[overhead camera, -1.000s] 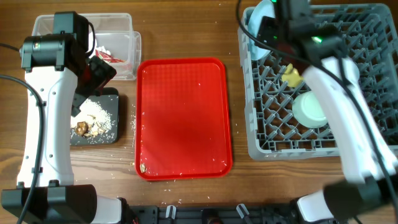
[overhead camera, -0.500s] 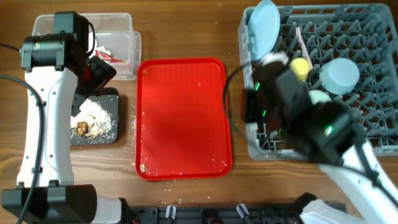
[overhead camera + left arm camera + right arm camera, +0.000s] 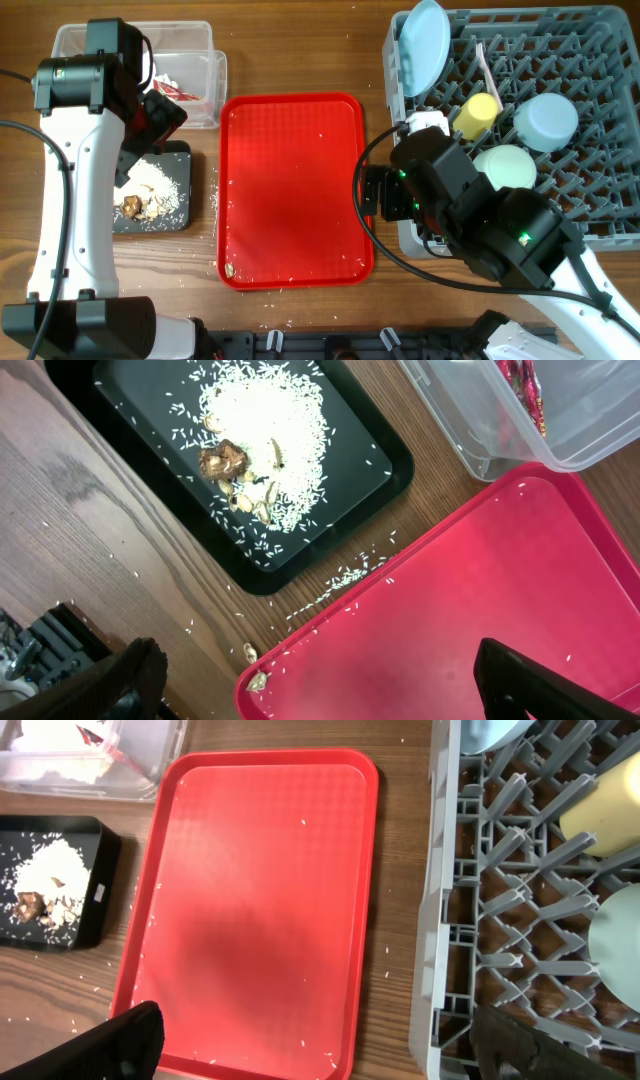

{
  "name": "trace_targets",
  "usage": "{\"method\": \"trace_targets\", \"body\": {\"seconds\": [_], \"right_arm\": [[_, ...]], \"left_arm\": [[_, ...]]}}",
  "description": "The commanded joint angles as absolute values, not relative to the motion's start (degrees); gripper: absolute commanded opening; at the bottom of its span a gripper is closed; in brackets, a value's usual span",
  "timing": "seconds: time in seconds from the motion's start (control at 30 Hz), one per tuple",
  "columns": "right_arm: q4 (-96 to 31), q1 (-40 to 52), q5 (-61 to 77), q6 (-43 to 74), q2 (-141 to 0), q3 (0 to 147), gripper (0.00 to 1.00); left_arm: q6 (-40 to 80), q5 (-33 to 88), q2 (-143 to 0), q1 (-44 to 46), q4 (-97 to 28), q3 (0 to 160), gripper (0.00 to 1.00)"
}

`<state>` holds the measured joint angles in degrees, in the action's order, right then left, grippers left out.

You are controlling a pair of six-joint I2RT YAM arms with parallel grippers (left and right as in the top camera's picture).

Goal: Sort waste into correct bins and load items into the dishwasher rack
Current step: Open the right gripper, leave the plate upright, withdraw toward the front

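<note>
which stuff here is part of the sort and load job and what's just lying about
Job: clear box, black tray, napkin, rice, lumps, rack, plate, cup, dish, bowl, spoon.
Lying about: red tray.

red tray [image 3: 260, 900] bare | rack [image 3: 500, 910] right | black tray [image 3: 55, 880] left

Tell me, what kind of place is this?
Probably a tabletop dish-clearing setup: a grey dishwasher rack, a red serving tray, and a black tray of food scraps.
</note>
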<state>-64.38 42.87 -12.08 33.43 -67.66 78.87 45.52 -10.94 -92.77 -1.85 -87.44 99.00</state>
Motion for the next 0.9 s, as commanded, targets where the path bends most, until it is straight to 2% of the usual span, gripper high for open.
{"method": "trace_targets", "body": {"seconds": [0.0, 0.23, 0.4, 0.6, 0.73, 0.87], "right_arm": [[-64.5, 43.2, -12.8, 34.5, -68.1, 78.3, 1.0], [-62.5, 43.2, -11.9, 27.9, -67.7, 78.3, 1.0], [-53.8, 43.2, -11.7, 19.8, -64.1, 74.9, 1.0], [-28.4, 42.9, -7.9, 9.3, -55.9, 55.9, 1.0], [-9.5, 40.1, -2.5, 9.0, -50.9, 41.9, 1.0], [2.8, 36.3, 3.3, 9.0, -45.6, 30.7, 1.0]], "left_arm": [[45.3, -12.1, -92.9, -2.1, -87.5, 99.3, 1.0], [45.3, -12.1, -92.9, -2.1, -87.5, 99.3, 1.0], [45.3, -12.1, -92.9, -2.1, -87.5, 99.3, 1.0], [45.3, -12.1, -92.9, -2.1, -87.5, 99.3, 1.0], [45.3, -12.1, -92.9, -2.1, -87.5, 99.3, 1.0], [45.3, -12.1, -92.9, -2.1, -87.5, 99.3, 1.0]]}}
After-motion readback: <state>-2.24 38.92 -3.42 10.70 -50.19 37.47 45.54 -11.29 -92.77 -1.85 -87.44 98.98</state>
